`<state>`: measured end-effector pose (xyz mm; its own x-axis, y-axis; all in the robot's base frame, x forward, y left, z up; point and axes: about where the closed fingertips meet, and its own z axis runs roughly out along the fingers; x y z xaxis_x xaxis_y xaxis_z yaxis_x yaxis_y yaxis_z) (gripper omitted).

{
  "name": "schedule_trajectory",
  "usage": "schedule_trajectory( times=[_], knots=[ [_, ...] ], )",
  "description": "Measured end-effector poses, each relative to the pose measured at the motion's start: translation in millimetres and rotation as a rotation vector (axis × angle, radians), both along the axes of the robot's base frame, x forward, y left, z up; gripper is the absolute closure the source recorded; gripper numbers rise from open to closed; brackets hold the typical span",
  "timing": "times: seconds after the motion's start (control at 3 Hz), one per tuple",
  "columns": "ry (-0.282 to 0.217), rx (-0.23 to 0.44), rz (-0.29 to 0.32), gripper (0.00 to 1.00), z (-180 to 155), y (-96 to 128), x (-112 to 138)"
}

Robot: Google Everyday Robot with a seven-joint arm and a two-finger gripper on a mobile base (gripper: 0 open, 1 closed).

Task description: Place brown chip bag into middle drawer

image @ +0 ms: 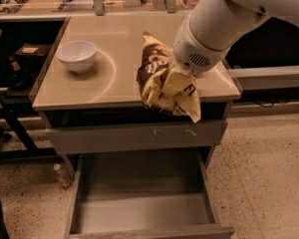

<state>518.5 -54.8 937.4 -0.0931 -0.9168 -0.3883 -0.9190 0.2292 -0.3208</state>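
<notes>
The brown chip bag (164, 81), dark brown and pale yellow, hangs in the air at the counter's front edge, its lower corner drooping past the closed drawer front. My gripper (181, 69) is shut on the bag's upper right side, mostly hidden by my white arm (217, 26). The middle drawer (144, 210) is pulled open below, a wide grey metal tray with a bare flat floor. The bag is above and slightly behind the drawer's opening.
A white bowl (76, 55) stands on the left of the beige counter (114, 39). The closed drawer front (134, 136) with pale scratch marks sits above the open drawer. Chair legs and a small bottle (58, 171) are on the speckled floor at left.
</notes>
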Motion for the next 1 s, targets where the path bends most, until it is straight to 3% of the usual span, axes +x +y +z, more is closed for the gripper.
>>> schedule_trajectory(
  times=[0.33,0.67,1.0],
  knots=[
    [0.044,-0.02,-0.03,1.0,2.9,-9.5,-24.9],
    [0.13,-0.03,-0.119,1.0,-6.2,-21.0,-79.3],
    [0.239,-0.041,-0.19,1.0,-35.5,-27.0,-134.3]
  ],
)
